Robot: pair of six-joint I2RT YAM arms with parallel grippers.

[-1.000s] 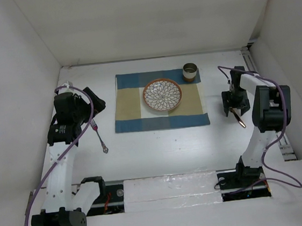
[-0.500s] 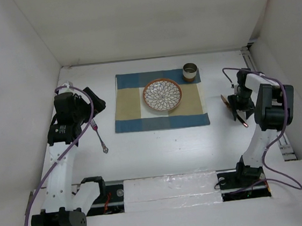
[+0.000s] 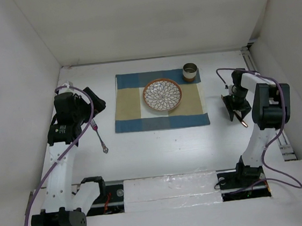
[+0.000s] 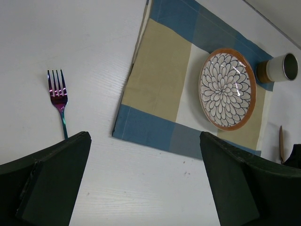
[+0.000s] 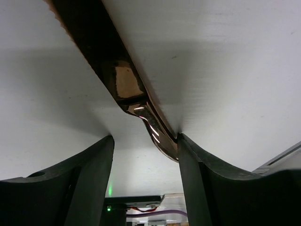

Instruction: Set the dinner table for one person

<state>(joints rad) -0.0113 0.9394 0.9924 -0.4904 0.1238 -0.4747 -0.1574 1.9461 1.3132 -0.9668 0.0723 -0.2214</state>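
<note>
Presently: right claw (image 5: pixel 145 139), parted, astride copper knife (image 5: pixel 113 70), nothing gripped. Advice: close squarely on handle, lift level off surface (image 3: pixel 165 149), lay beside placemat (image 3: pixel 128 102).

There is one large white matte dinner table (image 3: pixel 160 150), one blue-and-tan checked cloth placemat (image 3: pixel 129 110), one round floral-patterned plate (image 3: pixel 162 95) with an orange rim, one small cylindrical cup (image 3: pixel 190 71), one iridescent purple metal fork (image 3: pixel 99 135) and one copper-coloured metal knife (image 5: pixel 120 82).
</note>
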